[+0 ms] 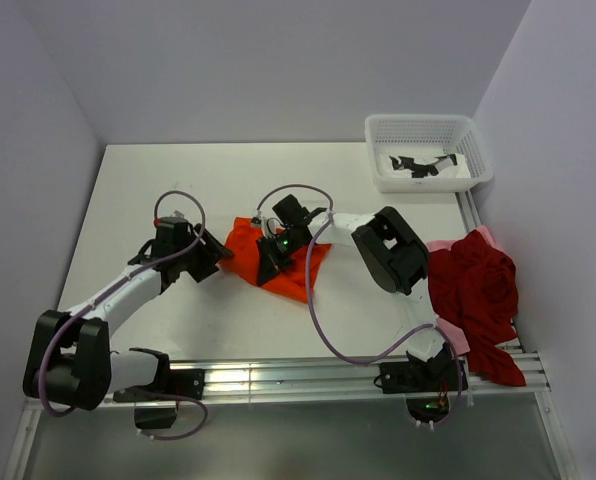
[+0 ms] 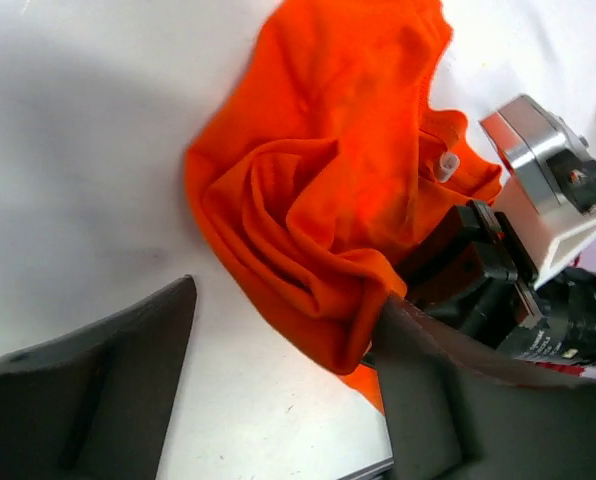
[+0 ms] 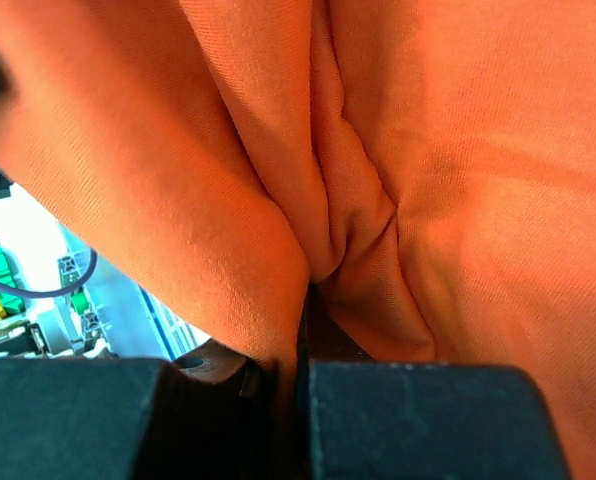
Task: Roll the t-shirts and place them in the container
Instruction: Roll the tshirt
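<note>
Now my right claw (image 3: 303,365) is clenched on a fold of the orange shirt (image 2: 328,200), which lies bunched under it. My left claw (image 2: 288,295) is released, jaws wide, and the shirt's edge reaches in between its fingers. The red shirt (image 1: 473,285) lies well apart, on the right claw's far side.

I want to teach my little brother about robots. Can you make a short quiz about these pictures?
1. True or false: the left pincer is shut on the orange t-shirt.
2. Which one pinches the orange t-shirt? A) left pincer B) right pincer
3. Fill in: the dark red t-shirt lies on the robot's ____ side.
Key: 1 false; 2 B; 3 right.
</note>
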Available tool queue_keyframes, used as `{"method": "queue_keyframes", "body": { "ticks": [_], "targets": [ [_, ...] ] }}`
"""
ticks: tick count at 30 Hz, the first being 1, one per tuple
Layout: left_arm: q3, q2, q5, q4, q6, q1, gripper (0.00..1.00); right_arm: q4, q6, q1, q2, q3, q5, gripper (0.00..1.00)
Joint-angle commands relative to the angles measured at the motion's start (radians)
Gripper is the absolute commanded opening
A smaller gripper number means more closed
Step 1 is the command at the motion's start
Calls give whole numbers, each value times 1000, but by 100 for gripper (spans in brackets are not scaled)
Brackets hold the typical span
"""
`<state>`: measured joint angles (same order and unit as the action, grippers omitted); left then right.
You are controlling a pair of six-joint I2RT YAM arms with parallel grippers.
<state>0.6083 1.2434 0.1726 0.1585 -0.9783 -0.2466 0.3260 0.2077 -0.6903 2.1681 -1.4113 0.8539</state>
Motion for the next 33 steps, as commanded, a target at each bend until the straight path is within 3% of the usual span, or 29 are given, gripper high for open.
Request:
{"method": "queue_keyframes", "body": {
  "ticks": [1, 3, 4, 7, 10, 13, 21, 27, 33],
  "targets": [
    [28, 16, 45, 19, 46, 39, 62, 25, -31, -5, 15, 12, -88, 0],
    [25, 39, 70, 12, 66, 53, 47, 24, -31, -6, 15, 12, -85, 0],
    [28, 66, 80, 12, 72, 61, 34, 22, -33, -6, 15, 14, -81, 0],
    [34, 123, 140, -10, 92, 107, 18, 21, -42, -8, 10, 18, -87, 0],
    [50, 168, 185, -27, 101, 127, 9, 18, -45, -9, 7, 20, -85, 0],
    [90, 220, 189, -14, 119, 136, 6, 12, -50, -11, -2, 28, -76, 4],
    [179, 295, 196, 25, 155, 175, 1, -33, -50, -12, -63, 87, -65, 40],
    [186, 303, 196, 29, 159, 175, 1, -45, -44, -12, -90, 95, -76, 47],
    [202, 329, 192, 36, 170, 175, 1, -38, -47, -11, -100, 98, -101, 47]
  ]
}}
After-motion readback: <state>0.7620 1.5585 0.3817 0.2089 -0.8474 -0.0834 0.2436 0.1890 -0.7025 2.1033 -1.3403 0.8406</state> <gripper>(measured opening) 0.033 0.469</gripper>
